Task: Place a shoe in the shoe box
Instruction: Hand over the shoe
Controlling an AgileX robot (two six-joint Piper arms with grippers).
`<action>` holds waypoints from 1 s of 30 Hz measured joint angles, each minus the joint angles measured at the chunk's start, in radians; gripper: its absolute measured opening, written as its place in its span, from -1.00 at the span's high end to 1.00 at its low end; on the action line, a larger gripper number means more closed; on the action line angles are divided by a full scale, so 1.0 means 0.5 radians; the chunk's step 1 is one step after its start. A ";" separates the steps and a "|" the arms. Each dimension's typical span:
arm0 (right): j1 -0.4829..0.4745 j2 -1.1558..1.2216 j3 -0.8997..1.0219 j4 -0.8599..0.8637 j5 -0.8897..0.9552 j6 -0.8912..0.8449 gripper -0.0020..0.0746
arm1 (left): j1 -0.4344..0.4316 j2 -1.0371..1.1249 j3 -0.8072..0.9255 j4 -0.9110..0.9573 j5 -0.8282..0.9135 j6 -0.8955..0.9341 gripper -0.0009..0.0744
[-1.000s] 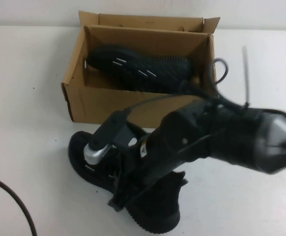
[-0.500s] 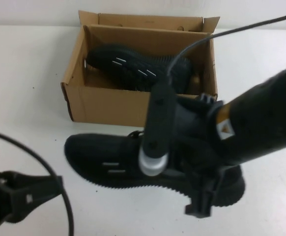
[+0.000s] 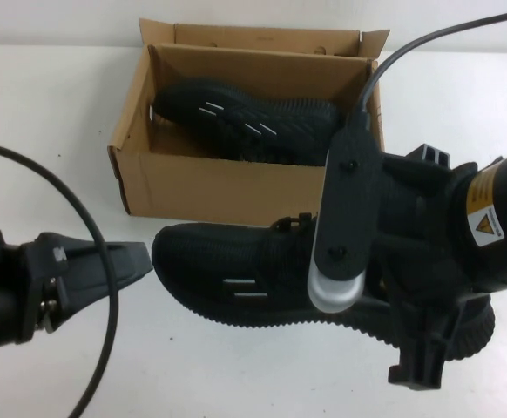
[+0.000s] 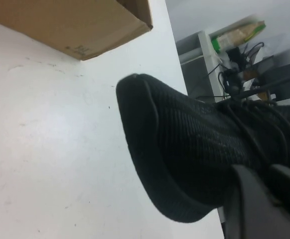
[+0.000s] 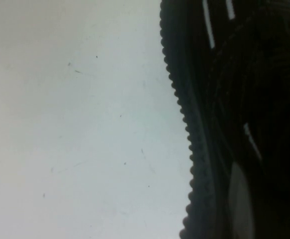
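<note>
The shoe (image 3: 236, 261), black knit with white dashes, lies lengthwise in front of the shoe box (image 3: 210, 187), toe to the left. My right gripper (image 3: 415, 331) is over its heel half and shut on it. The right wrist view shows the lugged sole edge (image 5: 185, 124) and one finger (image 5: 239, 199) against the shoe. My left gripper (image 3: 136, 261) sits just left of the toe, barely open and empty. The left wrist view shows the shoe's toe (image 4: 185, 144) close ahead of the left gripper (image 4: 272, 189), and the box corner (image 4: 85, 25).
The twin shoe (image 3: 253, 117) lies on its side inside the box, filling most of its length. A black cable (image 3: 88, 226) arcs over the left arm. Another cable (image 3: 428, 39) runs from the right arm past the box's right flap.
The right arm has swung the shoe round and to the right, so it now lies parallel to the box front. The left arm has come in from the lower left to the toe.
</note>
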 joint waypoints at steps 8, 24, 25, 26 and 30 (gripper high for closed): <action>0.000 0.000 0.000 -0.008 0.005 0.000 0.96 | 0.000 0.068 0.000 -0.089 -0.107 -0.014 -0.50; 0.000 0.000 0.000 0.030 -0.103 0.000 0.96 | 0.000 0.745 -0.004 -0.618 0.157 0.239 -0.72; 0.000 0.000 0.000 0.030 -0.103 0.000 0.96 | 0.000 0.787 -0.008 -0.644 0.199 0.272 -0.71; 0.000 0.000 0.000 0.030 -0.103 -0.004 0.96 | 0.000 0.826 -0.020 -0.664 0.253 0.301 -0.70; 0.000 0.000 0.000 0.048 -0.108 -0.012 0.96 | 0.000 0.945 -0.038 -0.701 0.432 0.359 -0.29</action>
